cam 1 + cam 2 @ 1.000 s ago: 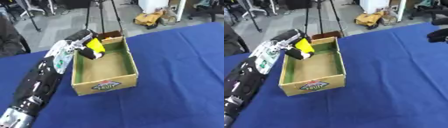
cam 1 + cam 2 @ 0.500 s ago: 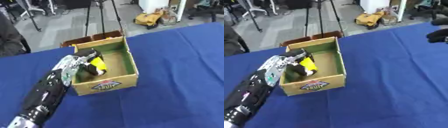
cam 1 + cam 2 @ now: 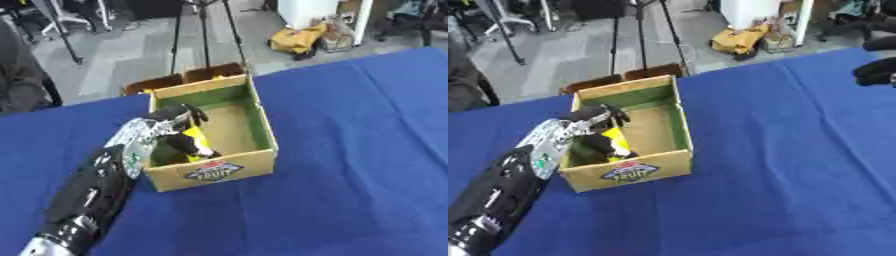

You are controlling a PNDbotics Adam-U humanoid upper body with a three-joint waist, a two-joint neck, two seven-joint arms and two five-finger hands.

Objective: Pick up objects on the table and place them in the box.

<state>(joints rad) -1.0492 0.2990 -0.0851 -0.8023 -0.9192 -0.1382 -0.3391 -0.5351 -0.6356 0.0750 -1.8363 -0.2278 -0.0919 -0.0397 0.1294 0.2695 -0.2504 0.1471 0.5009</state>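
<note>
Lowered since a second ago, the left hand (image 3: 171, 126) now reaches down inside the box (image 3: 259, 127) with its fingers opened, letting go of a yellow object (image 3: 194, 141), which sits beneath them near the front wall. At the far right edge, the right hand (image 3: 877, 71) looks open.

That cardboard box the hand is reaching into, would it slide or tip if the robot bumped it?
The box looks like thin open cardboard with little inside, so it is probably light and would slide on the blue tablecloth. It sits low and wide, so tipping seems unlikely. The left hand over its left wall could nudge it.
</note>
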